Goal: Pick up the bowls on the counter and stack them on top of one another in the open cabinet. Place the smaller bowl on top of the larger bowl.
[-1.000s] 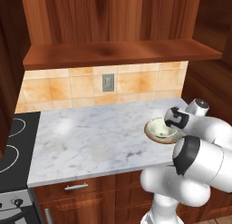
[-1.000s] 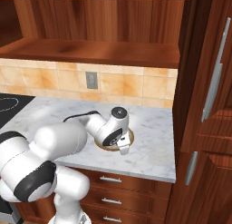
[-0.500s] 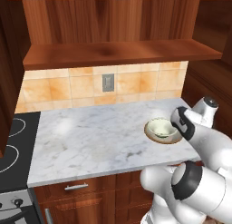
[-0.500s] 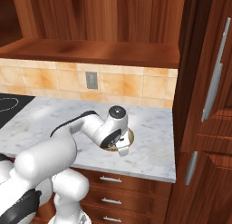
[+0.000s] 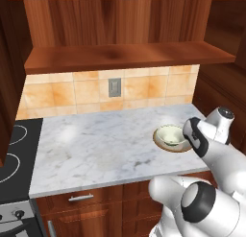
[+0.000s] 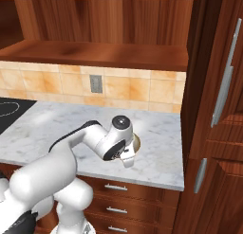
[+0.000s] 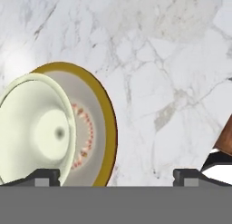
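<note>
Your small cream-green deep bowl sits inside the wide tan-rimmed speckled bowl on the white veined marble counter. The tool hovers alongside, apparently spread and empty. Pickup stage: centre over one rim before clamping.

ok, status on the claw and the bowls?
Claw open, empty, low over the counter. Smaller bowl sits inside larger bowl, both on the marble. Cabinet shelf bare. Nothing in the way.
</note>
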